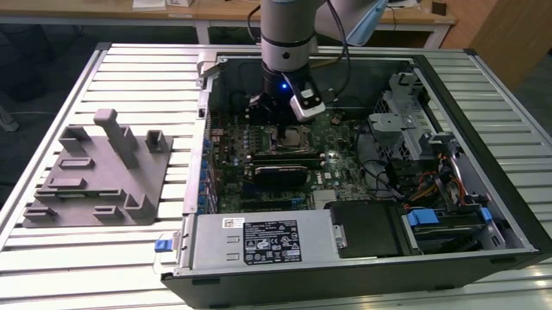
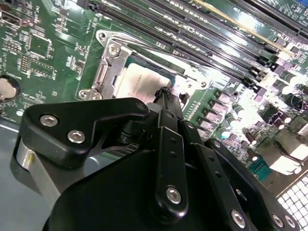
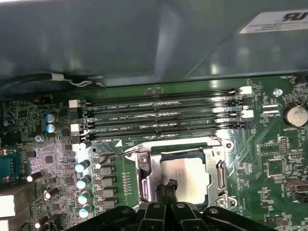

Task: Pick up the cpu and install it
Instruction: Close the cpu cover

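Silver-grey arm (image 1: 285, 26), black cable (image 1: 344, 51), white wrist box (image 1: 308, 103), blue light (image 1: 284, 84) — black end effector (image 2: 166, 96), silver screws (image 2: 173, 195).

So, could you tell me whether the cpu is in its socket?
In: the cpu lies flat inside the metal socket frame, by the gripper.

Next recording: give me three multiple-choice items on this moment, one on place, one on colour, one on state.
1. Where does the cpu lie? A in a hand; B in the socket frame; C on the floor.
2. What colour is the tray with upright posts? A grey; B red; C yellow.
3. How is the computer case? A shut; B open, inside exposed; C wrapped in foil.
Answers: B, the cpu sits inside the socket frame in both wrist views; A, the tray is grey in the exterior view; B, the motherboard shows.
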Controlling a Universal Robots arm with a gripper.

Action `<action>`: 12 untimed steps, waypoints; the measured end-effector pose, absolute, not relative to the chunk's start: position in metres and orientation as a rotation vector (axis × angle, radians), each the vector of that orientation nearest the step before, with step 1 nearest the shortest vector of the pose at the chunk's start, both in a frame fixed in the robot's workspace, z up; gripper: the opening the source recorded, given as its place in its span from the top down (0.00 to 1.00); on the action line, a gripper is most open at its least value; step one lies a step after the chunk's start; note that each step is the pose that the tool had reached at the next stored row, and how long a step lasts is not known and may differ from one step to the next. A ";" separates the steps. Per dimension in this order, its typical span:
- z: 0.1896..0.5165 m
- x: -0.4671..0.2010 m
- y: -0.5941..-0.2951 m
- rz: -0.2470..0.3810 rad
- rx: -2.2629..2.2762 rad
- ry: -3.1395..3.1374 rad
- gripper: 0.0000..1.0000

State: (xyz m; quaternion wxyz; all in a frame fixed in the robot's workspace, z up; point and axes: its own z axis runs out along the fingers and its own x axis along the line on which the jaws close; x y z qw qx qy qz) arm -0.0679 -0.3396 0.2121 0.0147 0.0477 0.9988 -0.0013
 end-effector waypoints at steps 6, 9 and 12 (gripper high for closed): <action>0.208 -0.074 -0.340 -0.004 0.148 3.109 0.89; 0.205 -0.076 -0.340 -0.004 0.147 3.109 0.89; 0.203 -0.076 -0.341 -0.004 0.145 3.109 0.89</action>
